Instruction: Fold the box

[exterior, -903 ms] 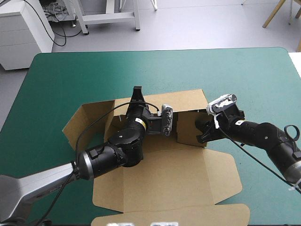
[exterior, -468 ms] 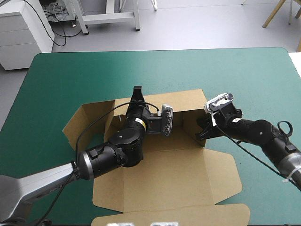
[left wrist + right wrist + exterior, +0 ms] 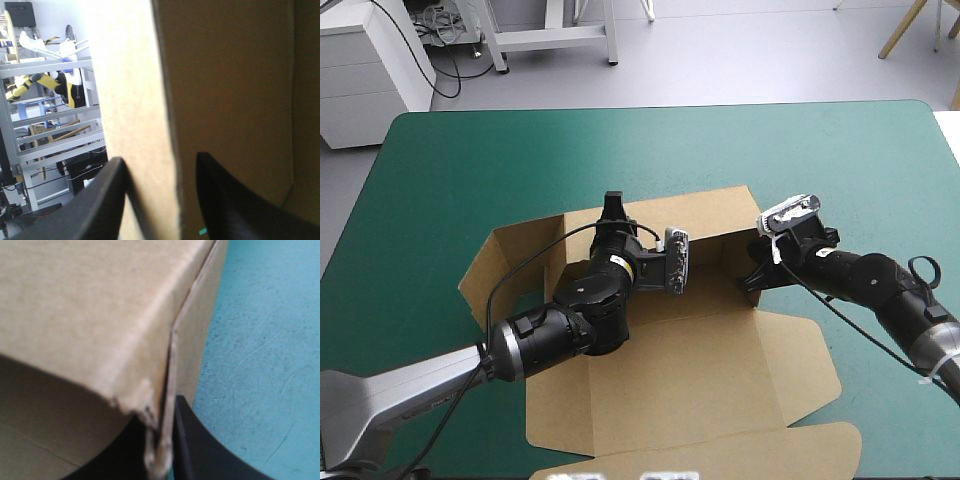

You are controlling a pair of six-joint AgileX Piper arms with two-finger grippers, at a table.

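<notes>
Board of a plain brown fills the middle of what we see: the box sits half raised on the teal-green cover, and that cover shows on every side of the box, widest beyond its far side. From the high view we make out the back wall standing along the far side of the box, a side flap leaning outward at the box's left end, and the lid lying flat on the near side of the box, with a narrow tuck flap along the lid's outer edge. The left gripper reaches across the inside of the box to the back wall, left of that wall's middle. In its own view the left gripper has a black finger on each face of an upright panel of the box, so we read it as open around that board, one face brightly lit and the other in shade. The right gripper is at the box's right end, where the short end wall meets the back wall. Up close, the right gripper is nearly closed and pinches that wall's edge, one finger inside the box and one outside it, over the cover. We note that the board's edge looks slightly ragged just ahead of these fingers
</notes>
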